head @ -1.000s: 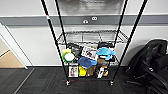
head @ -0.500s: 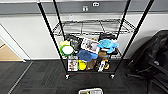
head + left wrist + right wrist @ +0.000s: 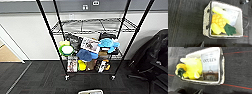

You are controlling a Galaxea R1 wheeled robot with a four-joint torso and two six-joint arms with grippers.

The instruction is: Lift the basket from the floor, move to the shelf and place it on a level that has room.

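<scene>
Beige woven basket (image 3: pixel 223 21) with its pale lining sits on the dark charcoal carpet floor (image 3: pixel 184 25), below both wrists — gripper state I cannot tell. Since a second ago the view has dipped and neared the tall black wire rack (image 3: pixel 91 47), so the basket's rim now shows. Its lower tiers are crowded — the bare wire-grid tier (image 3: pixel 95 26) above has room.

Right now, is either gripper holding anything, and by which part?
Nothing looks held. The basket sits on the floor with both wrist cameras above it; the fingers cannot be made out.
</scene>
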